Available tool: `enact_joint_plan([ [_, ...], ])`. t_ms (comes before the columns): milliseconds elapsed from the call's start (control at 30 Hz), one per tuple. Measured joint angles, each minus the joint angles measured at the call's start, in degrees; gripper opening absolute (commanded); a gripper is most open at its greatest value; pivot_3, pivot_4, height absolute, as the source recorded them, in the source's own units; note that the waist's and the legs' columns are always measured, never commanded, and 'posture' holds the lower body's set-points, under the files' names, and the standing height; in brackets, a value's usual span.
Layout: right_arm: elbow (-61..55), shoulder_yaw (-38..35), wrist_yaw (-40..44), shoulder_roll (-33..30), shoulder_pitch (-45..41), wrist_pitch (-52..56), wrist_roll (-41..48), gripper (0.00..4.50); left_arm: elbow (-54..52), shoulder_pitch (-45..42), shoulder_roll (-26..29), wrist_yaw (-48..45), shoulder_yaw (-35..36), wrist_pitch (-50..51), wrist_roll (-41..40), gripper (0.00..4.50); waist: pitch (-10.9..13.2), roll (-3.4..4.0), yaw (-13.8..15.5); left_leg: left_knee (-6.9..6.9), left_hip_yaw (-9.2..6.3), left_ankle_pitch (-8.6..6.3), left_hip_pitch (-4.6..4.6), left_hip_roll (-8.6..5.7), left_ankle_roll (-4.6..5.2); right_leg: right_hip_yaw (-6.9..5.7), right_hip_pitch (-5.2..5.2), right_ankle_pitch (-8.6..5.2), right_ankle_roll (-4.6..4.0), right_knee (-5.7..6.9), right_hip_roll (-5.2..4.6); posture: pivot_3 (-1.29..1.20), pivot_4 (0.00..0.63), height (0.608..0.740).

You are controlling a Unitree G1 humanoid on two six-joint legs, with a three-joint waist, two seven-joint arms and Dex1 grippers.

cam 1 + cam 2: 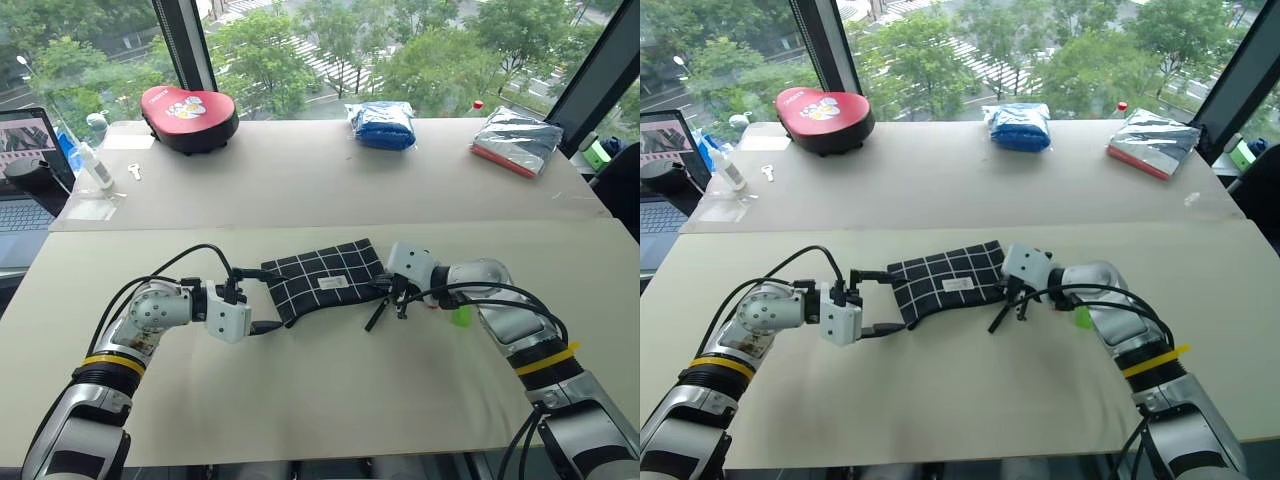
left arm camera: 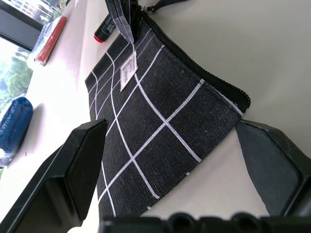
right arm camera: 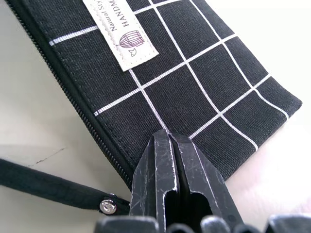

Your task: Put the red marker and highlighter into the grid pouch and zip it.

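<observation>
At the lower centre of the head views, the left tool (image 1: 262, 325) stands spread wide, its two fingers straddling the near-left corner of the pouch (image 1: 325, 279) without clamping it. To do this step well, it should close on the fabric just beside the zipper's end, not on the zipper itself, so the corner is anchored while the other arm works.

Just right of centre, the right tool (image 1: 392, 290) is pressed together at the pouch's right end. Its wrist view shows the shut fingers (image 3: 177, 179) lying over the corner by the zipper line, with the pull strap (image 3: 46, 187) running off beside them. Whether anything is pinched there cannot be told. The zipper looks closed along the stretch in view, so the likely step is opening the pouch. That calls for the right tool to take the strap and draw it along the zipper's line, low over the desk (image 1: 330, 400), so the pouch does not lift or fold.

The highlighter (image 1: 462, 317) lies right of centre, partly hidden behind the right arm. The marker (image 2: 103, 30) shows its red end beyond the pouch's far edge in the left wrist view. Both remain outside the pouch.
</observation>
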Motion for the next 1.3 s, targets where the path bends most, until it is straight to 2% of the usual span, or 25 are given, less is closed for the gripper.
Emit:
enact_joint_plan([
  [333,0.3,-0.2,0.3,0.7,-0.4,0.5,-0.1,0.08,-4.4,1.3,0.1,-6.1,-2.1,6.7,-4.6,4.5,0.0,0.0,-0.3,0.01,0.01,-0.12,0.0,0.0,0.2,0.01,0.0,0.0,0.0,0.0,0.01,0.0,0.15,0.74],
  [567,0.3,-0.4,0.5,0.7,-0.5,1.0,-0.1,0.08,4.4,-3.3,-5.0,2.8,-1.9,-4.1,3.9,4.5,0.0,-0.01,-0.1,0.04,0.01,-0.02,0.02,-0.07,0.04,0.01,0.05,0.0,0.0,-0.02,0.01,0.0,0.15,0.74],
  [800,-0.2,-0.8,1.2,0.5,-0.2,1.7,0.0,0.08,13.1,-7.6,-7.3,11.6,-2.0,-13.6,11.2,4.5,0.0,-0.01,0.2,0.05,0.01,0.02,0.01,-0.08,-0.02,0.01,0.05,0.01,0.0,0.0,0.01,0.0,0.15,0.74],
  [1033,-1.1,-1.0,1.2,0.4,0.3,2.2,0.0,0.08,18.1,-10.8,-10.0,16.4,-4.2,-18.0,14.4,4.5,0.0,-0.02,0.3,0.06,0.01,0.02,0.0,-0.08,-0.03,0.0,0.04,0.01,0.01,0.0,0.01,0.0,0.15,0.74],
  [1233,-1.8,-1.1,1.2,0.4,0.5,3.1,0.0,0.08,18.2,-11.1,-10.5,16.7,-6.0,-17.8,13.3,4.5,0.0,-0.02,0.2,0.06,0.01,0.02,-0.01,-0.08,-0.02,0.0,0.04,0.01,0.02,-0.01,0.01,0.0,0.15,0.74],
  [1267,-1.8,-1.1,1.2,0.4,0.6,3.1,0.0,0.0,18.2,-11.1,-10.5,16.3,-6.3,-17.5,12.6,3.98,0.0,-0.02,0.2,0.06,0.01,0.02,-0.01,-0.08,-0.02,0.0,0.04,0.01,0.01,-0.01,0.01,0.0,0.15,0.74],
  [1300,-1.9,-1.2,1.2,0.4,0.6,3.1,0.0,0.0,18.2,-11.1,-10.6,15.8,-6.7,-16.9,11.9,3.81,0.0,-0.02,0.2,0.06,0.01,0.02,-0.01,-0.08,-0.02,0.0,0.04,0.01,0.02,-0.01,0.01,0.0,0.15,0.74],
])
